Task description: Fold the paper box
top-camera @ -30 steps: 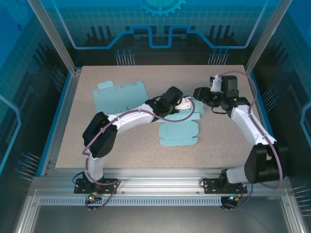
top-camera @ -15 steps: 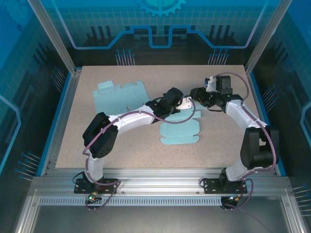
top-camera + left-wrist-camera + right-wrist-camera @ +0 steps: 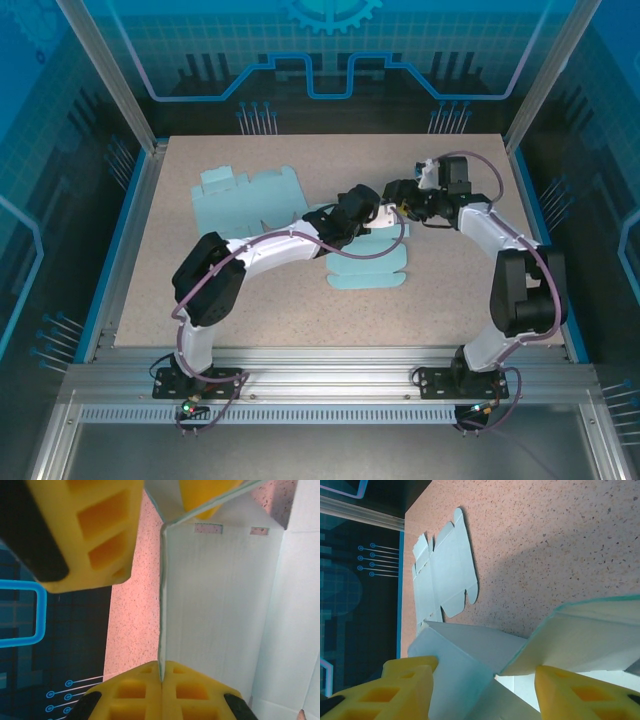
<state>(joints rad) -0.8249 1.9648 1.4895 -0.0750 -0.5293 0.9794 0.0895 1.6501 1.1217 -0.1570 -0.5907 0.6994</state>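
The paper box (image 3: 372,266) is a pale teal die-cut blank lying mid-table with its far flaps lifted. My left gripper (image 3: 367,214) is shut on the edge of one upright flap, which runs straight up from its closed yellow fingertips (image 3: 145,680) in the left wrist view, beside the white inside of the paper box (image 3: 225,605). My right gripper (image 3: 399,194) meets it from the right. It stands open around two raised flaps of the paper box (image 3: 465,677), one yellow finger (image 3: 405,687) against each side. The right gripper's fingers (image 3: 87,530) also show at the top of the left wrist view.
A second flat teal blank (image 3: 245,198) lies at the back left of the speckled table (image 3: 169,253), also seen as a flat blank (image 3: 442,575) from the right wrist. Blue rails and metal posts (image 3: 110,80) fence the table.
My right gripper has moved left to the lifted flaps and widened its jaws. The box has shifted slightly toward the back. The left gripper keeps its grip.
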